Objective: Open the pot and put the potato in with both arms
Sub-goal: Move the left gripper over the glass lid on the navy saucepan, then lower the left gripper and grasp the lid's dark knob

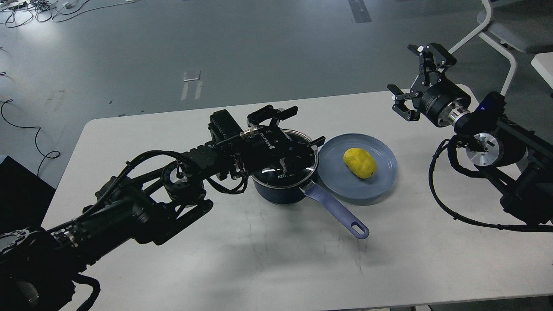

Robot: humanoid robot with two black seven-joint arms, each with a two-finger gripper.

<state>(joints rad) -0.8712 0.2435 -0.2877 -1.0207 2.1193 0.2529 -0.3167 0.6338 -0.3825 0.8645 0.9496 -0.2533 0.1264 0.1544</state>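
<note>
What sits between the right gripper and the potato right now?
In the head view, only bare white table and the blue plate's rim lie between the open right gripper and the potato. The gripper hangs above the table's far edge.

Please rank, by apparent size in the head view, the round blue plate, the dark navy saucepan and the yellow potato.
1. Round blue plate, widest footprint.
2. Dark navy saucepan, body partly hidden by the left gripper; counting its handle it may rival the plate.
3. Yellow potato, clearly smallest.

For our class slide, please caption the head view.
Left gripper over lidded navy saucepan; yellow potato waits on blue plate.
</note>
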